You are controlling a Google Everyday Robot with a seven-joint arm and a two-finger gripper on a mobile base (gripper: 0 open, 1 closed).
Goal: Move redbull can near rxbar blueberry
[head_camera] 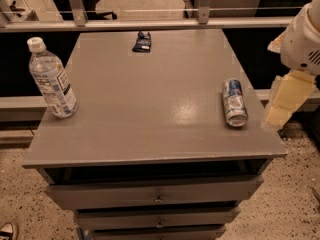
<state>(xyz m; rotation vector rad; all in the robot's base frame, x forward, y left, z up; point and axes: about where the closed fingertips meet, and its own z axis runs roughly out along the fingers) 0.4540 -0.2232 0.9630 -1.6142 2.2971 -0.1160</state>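
The redbull can lies on its side near the right edge of the grey table top, its silver end facing the front. The rxbar blueberry, a small dark navy wrapper, lies at the back middle of the table, far from the can. My gripper, with pale yellow pads under a white arm housing, hangs just off the table's right edge, a little to the right of the can and not touching it.
A clear plastic water bottle stands upright near the table's left edge. Drawers sit below the top. A metal rail runs behind the table. Speckled floor surrounds it.
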